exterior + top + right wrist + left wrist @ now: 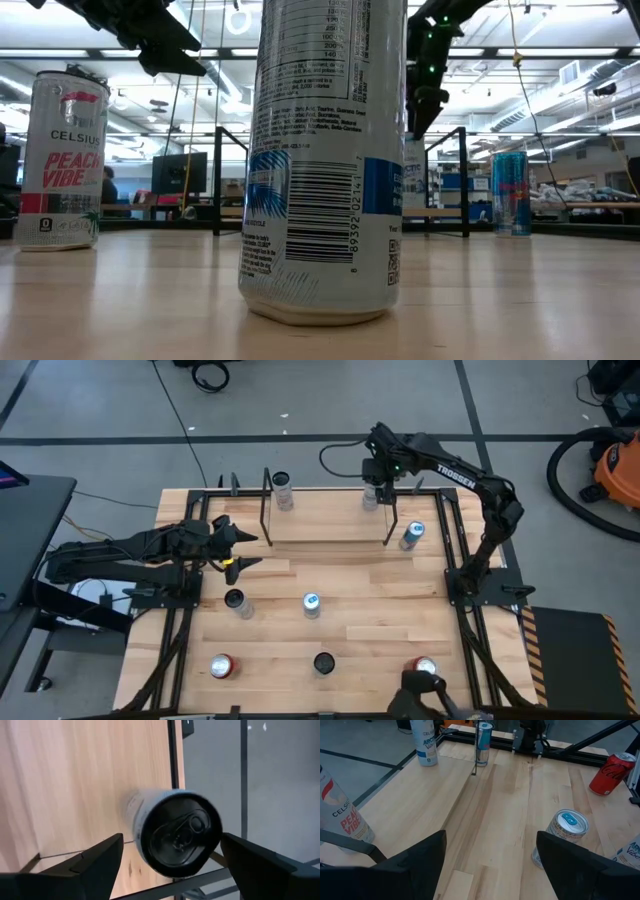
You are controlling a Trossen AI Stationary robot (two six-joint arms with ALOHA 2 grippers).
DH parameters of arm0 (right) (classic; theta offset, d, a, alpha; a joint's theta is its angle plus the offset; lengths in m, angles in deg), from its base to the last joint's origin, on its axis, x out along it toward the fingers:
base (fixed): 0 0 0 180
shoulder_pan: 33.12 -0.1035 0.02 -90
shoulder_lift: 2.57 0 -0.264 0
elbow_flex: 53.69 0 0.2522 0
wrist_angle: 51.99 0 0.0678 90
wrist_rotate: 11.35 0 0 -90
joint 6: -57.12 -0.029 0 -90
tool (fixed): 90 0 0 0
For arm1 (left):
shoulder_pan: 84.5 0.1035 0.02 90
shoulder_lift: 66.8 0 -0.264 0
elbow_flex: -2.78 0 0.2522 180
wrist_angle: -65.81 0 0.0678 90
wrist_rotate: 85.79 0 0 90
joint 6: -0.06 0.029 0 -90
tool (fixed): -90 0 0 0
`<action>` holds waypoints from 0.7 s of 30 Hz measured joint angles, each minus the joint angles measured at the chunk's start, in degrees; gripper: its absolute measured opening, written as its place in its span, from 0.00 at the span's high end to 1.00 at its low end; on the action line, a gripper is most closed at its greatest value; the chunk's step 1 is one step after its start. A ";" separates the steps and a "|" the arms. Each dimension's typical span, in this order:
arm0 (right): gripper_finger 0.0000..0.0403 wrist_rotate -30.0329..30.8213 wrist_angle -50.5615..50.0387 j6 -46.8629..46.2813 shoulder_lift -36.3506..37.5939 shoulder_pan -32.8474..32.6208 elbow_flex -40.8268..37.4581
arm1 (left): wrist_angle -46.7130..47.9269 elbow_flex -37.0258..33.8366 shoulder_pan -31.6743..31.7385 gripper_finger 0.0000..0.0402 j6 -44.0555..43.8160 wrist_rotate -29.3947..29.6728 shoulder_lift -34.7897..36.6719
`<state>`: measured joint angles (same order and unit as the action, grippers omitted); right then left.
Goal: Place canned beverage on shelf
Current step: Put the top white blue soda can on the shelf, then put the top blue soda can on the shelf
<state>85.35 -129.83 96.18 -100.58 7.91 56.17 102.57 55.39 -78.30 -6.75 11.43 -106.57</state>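
The shelf (pixel 330 520) stands at the table's far middle: a light-wood board in a black rod frame. A pale can (pixel 371 497) stands upright on its bottom at the board's far right corner. My right gripper (pixel 372 472) hangs over this can, pointing steeply down and open. In the right wrist view its fingers stand either side of the can's dark top (pixel 177 836), apart from it. Another can (pixel 283 488) stands on the shelf's far left. My left gripper (pixel 238 550) waits open above the table's left side, with nothing between its fingers (pixel 420 865).
A blue can (pixel 412 535) stands on the table just right of the shelf. More cans stand nearer: two mid-table (pixel 236 601) (pixel 311 604) and three along the near edge (pixel 222 666) (pixel 324 662) (pixel 425 668). Black shelf posts (pixel 462 180) rise beside the placed can.
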 joint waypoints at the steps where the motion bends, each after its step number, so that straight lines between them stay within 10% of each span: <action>1: 0.15 -0.11 0.02 0.03 0.40 -0.41 0.00 | 0.00 0.00 0.00 0.22 0.00 0.02 0.00; 21: 0.15 2.49 -7.25 -19.46 11.89 -8.15 0.02 | 0.02 0.01 0.00 0.22 -0.04 0.00 0.02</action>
<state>87.84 -137.08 76.72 -88.69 -0.24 56.19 102.59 55.40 -78.31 -6.79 11.43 -106.54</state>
